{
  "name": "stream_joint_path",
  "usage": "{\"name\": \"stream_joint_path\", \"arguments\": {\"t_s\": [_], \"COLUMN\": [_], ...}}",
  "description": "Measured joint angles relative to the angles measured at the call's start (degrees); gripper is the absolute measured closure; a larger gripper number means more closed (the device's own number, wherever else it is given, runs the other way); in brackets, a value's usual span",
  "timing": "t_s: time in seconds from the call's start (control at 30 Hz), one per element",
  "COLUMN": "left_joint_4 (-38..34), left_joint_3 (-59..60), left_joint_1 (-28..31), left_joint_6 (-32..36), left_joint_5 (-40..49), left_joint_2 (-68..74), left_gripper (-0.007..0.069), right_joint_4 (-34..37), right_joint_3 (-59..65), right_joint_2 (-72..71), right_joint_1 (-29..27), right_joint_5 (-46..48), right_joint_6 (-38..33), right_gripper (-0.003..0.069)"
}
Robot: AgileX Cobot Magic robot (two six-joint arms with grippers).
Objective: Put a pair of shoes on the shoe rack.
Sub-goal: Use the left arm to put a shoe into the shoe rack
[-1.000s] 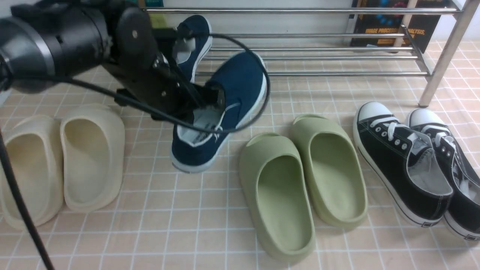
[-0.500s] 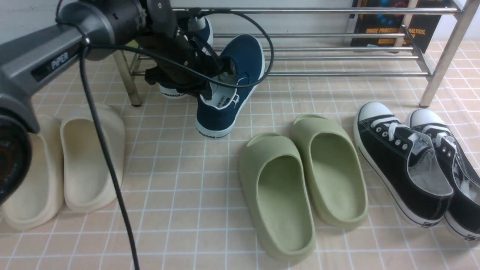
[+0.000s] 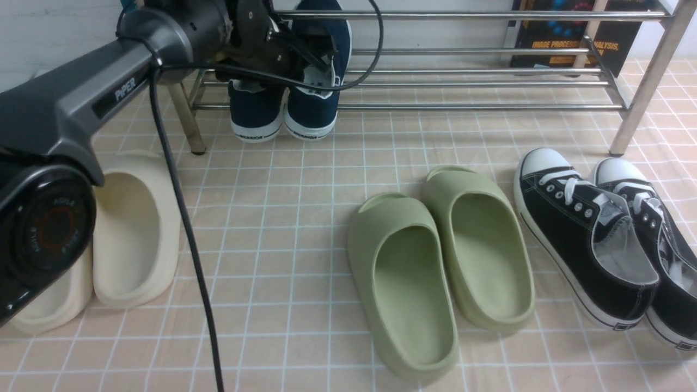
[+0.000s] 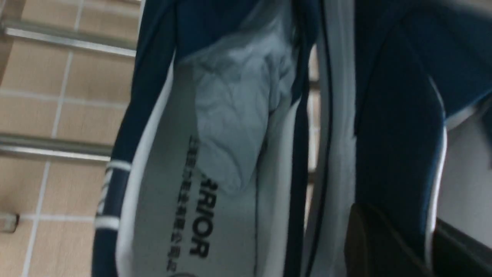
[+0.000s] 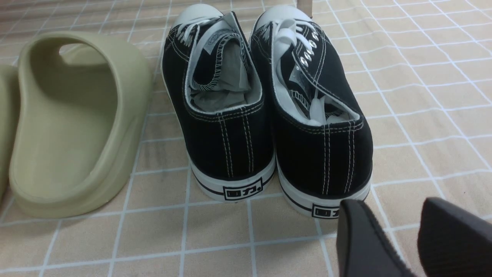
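left gripper (image 3: pixel 313 57) clenched on shoe (image 3: pixel 311 117) atop rack (image 3: pixel 490 69), far-left corner; settle its sole level on the tubes, then release gently.

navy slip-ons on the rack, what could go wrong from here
1. The left end effector grips a collar of the navy slip-on sneakers. Retreating before it opens could drag them off the shoe rack.
2. Their heels stick out past the front tube, so they might tip forward once released.
3. The black cable loops beside the shoes and could snag one on retreat.
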Motion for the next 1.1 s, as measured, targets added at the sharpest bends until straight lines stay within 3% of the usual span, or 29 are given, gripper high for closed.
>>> {"name": "stream_joint_path", "arguments": {"t_s": [0.33,0.47,0.7,0.87,0.97,1.1], "left_joint_4": [0.3,2.7,7.0,3.0,-0.8,-7.8], "left_joint_3": [-0.4,-1.1,-1.6,0.4,5.2,16.8], "left_joint_1": [0.0,-0.1,0.0,0.0,0.0,0.0], "left_joint_6": [0.0,0.5,7.5,15.8,18.6,21.0], "left_joint_5": [-1.2,2.7,15.9,28.8,29.4,19.7], "left_joint_2": [1.6,-0.6,-10.3,-15.0,-16.0,-14.9], "left_gripper": [0.0251,0.0225,0.0268,0.0395,0.0457,0.0534], "right_joint_4": [0.0,0.0,0.0,0.0,0.0,0.0], "right_joint_3": [0.0,0.0,0.0,0.0,0.0,0.0], "right_joint_2": [0.0,0.0,0.0,0.0,0.0,-0.1], "right_joint_1": [0.0,0.0,0.0,0.0,0.0,0.0], "right_joint_5": [0.0,0.0,0.0,0.0,0.0,0.0], "right_joint_6": [0.0,0.0,0.1,0.1,0.1,0.1], "right_gripper": [0.042,0.042,0.042,0.042,0.042,0.042]}}
